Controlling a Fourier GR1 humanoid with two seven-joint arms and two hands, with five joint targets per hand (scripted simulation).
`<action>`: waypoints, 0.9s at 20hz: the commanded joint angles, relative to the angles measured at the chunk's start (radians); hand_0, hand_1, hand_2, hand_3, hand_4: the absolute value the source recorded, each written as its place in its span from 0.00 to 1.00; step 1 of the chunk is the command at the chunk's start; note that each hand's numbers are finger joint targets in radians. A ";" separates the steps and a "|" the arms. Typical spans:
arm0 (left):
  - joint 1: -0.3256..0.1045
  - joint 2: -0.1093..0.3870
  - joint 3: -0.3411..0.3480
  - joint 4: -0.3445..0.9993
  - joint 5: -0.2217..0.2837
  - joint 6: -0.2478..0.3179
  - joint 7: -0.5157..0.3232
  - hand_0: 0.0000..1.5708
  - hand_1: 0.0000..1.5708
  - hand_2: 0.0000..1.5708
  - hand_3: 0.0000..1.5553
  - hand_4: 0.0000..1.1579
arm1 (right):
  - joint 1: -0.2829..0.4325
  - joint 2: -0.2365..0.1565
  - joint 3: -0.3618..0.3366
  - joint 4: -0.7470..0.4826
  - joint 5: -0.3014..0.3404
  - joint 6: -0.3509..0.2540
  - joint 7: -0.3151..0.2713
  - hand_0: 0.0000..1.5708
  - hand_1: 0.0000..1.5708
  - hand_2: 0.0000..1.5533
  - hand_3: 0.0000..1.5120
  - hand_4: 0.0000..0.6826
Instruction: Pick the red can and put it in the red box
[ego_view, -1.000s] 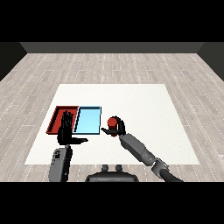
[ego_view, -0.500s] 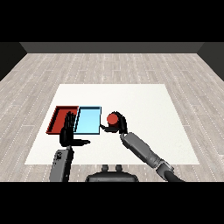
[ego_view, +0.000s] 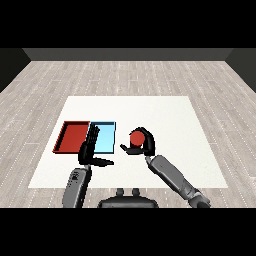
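Right hand (ego_view: 144, 144) has carried the red can (ego_view: 136, 137) slightly rightward since the earlier frames, fingers curled round it, can near the light blue tray (ego_view: 111, 125). Red tray (ego_view: 73, 136) lies further to its left, past the blue one. Left hand (ego_view: 90, 149) hangs spread over both trays (holding nothing). Best to pass fully over the blue tray before release.

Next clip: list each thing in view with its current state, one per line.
red can: held by the right hand, not in any tray
right hand: curled round the can, right of the trays
left hand: open, fingers straight, holding nothing
red tray: on the table, nothing in it
light blue tray: beside the red tray, nothing in it
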 joint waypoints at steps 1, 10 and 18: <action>-0.033 -0.006 -0.048 -0.006 -0.018 0.041 0.055 0.00 0.00 0.00 0.00 0.00 | -0.016 0.009 -0.090 0.001 0.042 0.076 0.031 0.92 0.92 0.90 0.91 0.92; -0.147 -0.006 -0.173 0.094 -0.048 0.174 0.107 0.00 0.00 0.00 0.00 0.00 | -0.056 0.096 -0.190 0.050 0.114 0.167 -0.002 0.90 0.90 0.91 0.92 0.92; -0.177 -0.006 -0.260 0.161 -0.014 0.265 0.144 0.00 0.00 0.00 0.00 0.00 | -0.043 0.156 -0.243 0.033 0.188 0.228 0.018 0.92 0.92 0.92 0.92 0.91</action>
